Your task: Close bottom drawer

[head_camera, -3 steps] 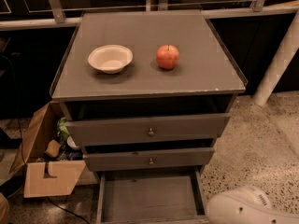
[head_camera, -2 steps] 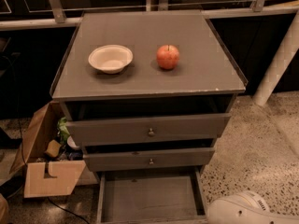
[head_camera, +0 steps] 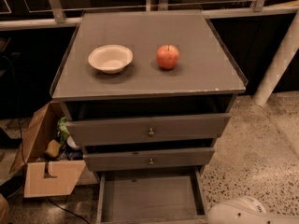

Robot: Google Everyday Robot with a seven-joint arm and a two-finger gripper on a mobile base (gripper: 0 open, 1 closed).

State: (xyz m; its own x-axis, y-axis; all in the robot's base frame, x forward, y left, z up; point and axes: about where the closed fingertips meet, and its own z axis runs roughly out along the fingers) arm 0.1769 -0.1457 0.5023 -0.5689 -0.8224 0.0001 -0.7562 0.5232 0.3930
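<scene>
Approach step, no contact yet. Bottom drawer (head_camera: pixel 152 197) sits pulled well out below the worktop's (head_camera: pixel 140 80) front edge, inside bare, front panel cut off at frame bottom. Mid drawer (head_camera: pixel 187 158) and top drawer (head_camera: pixel 196 127) are part-open too. Gripper not visible: only a white arm shell (head_camera: pixel 247 212) shows, low, out past the worktop's front-right corner, near the bottom drawer's right wall, so gripper state can't be told. Next, prob.: bring gripper round to the drawer front & push straight in toward the cabinet, w/o catching the mid drawer.

bottom drawer (head_camera: pixel 152 197): grey-brown, plain
cabinet top (head_camera: pixel 205 64): matte grey
bowl (head_camera: pixel 110 58): cream-white
apple (head_camera: pixel 167 56): red-orange
floor (head_camera: pixel 254 155): beige, dark-speckled
box (head_camera: pixel 51 177): tan cardboard
gripper (head_camera: pixel 245 212): white, lower right beside bottom drawer
</scene>
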